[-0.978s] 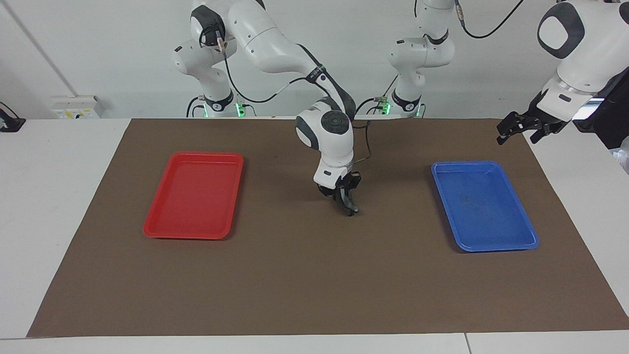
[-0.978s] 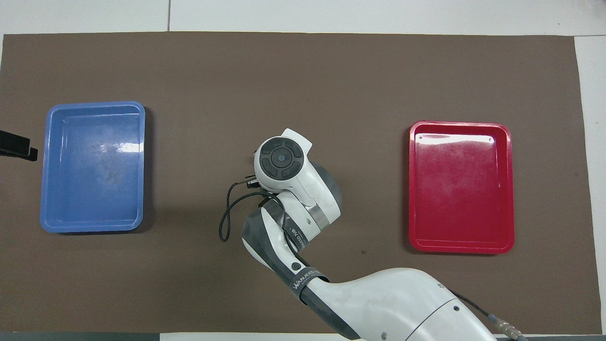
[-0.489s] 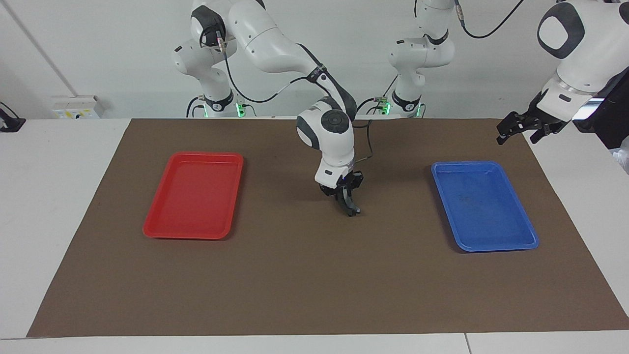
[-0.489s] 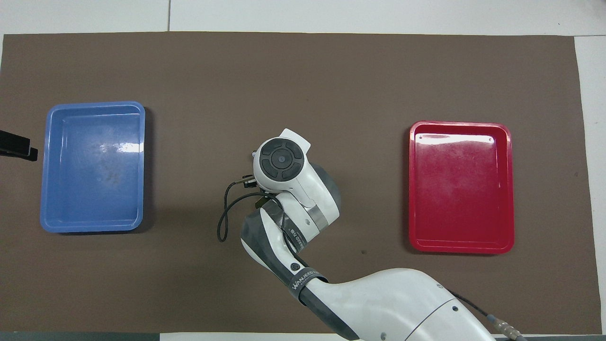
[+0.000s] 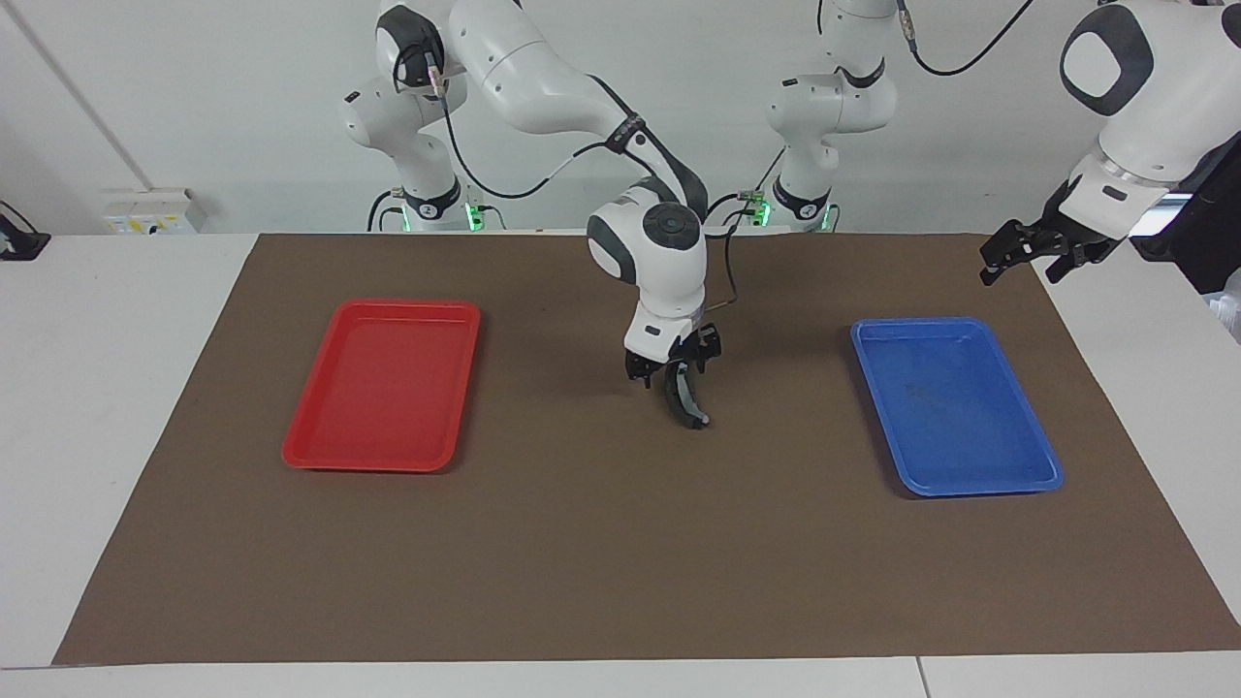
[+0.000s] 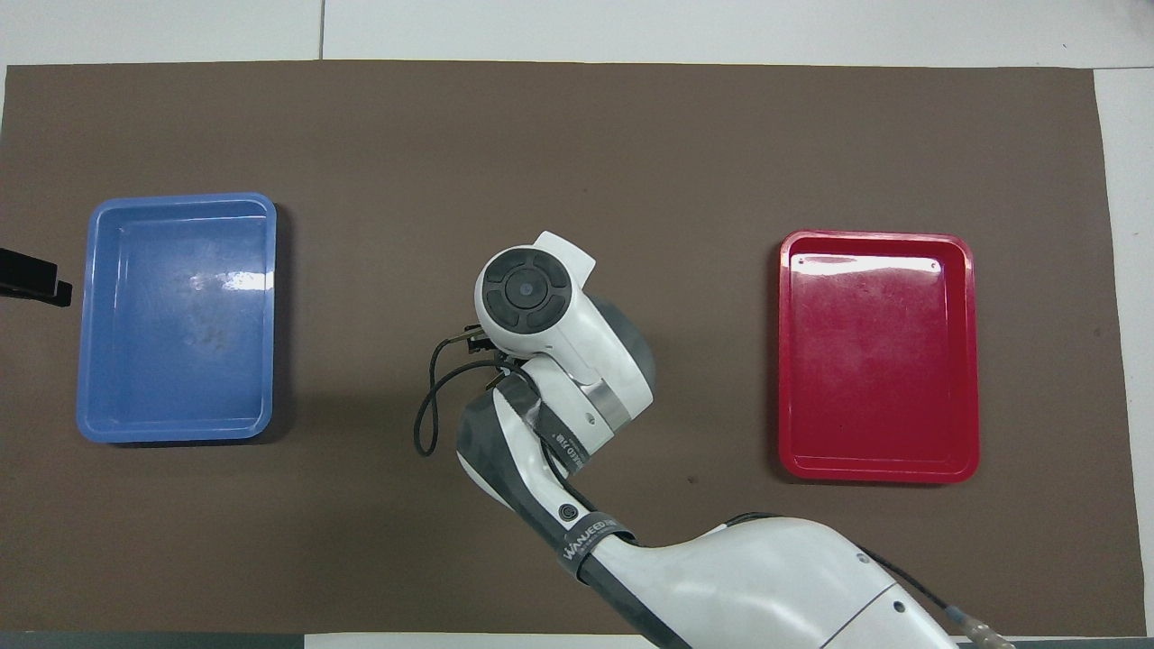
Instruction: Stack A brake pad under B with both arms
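Note:
My right gripper [image 5: 676,373] hangs over the middle of the brown mat, between the two trays. It is open above B [image 5: 687,400], the black curved pad with a light strip. B is on edge below the fingers, its lower tip at or close to the mat. I cannot tell whether the tip touches. In the overhead view the right arm's wrist [image 6: 527,293] hides the gripper and B. The A brake pad shows in neither view. My left gripper [image 5: 1023,260] waits open and empty, raised past the blue tray at the left arm's end of the table; its tip shows in the overhead view [image 6: 34,278].
A red tray [image 5: 320,451] lies on the mat toward the right arm's end, also in the overhead view [image 6: 787,361]. A blue tray [image 5: 970,485] lies toward the left arm's end, also in the overhead view [image 6: 90,324]. Both trays hold nothing. The brown mat [image 5: 582,562] covers most of the table.
My right hand has risen slightly and opened, letting go of B. The left arm has not moved.

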Controlling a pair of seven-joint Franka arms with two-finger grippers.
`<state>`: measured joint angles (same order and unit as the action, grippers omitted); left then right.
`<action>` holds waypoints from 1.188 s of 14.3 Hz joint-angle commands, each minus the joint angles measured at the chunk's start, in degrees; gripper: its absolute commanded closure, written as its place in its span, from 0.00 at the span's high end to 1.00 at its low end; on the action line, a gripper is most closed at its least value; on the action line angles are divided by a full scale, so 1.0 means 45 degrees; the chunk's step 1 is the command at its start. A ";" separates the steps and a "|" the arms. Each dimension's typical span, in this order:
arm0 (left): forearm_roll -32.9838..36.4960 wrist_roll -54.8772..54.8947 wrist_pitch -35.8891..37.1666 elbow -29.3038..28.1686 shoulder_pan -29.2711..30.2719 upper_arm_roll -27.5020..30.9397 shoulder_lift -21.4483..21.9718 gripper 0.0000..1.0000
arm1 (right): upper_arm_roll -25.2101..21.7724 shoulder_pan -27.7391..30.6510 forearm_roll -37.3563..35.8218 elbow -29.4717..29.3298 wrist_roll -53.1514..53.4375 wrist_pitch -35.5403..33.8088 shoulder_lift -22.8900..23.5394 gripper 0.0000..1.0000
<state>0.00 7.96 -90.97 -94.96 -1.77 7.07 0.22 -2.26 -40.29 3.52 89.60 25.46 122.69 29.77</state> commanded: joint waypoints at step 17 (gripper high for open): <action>0.0215 0.0010 0.0098 -0.0109 0.0139 -0.0127 0.0206 1.00 | -0.0005 0.9833 -0.0489 0.1359 -0.5247 -0.8024 -0.7005 1.00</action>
<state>0.00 7.95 -90.97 -94.96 -1.77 7.07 0.22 -2.83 3.16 1.89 95.16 2.56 87.38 -0.92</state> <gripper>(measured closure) 0.000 0.000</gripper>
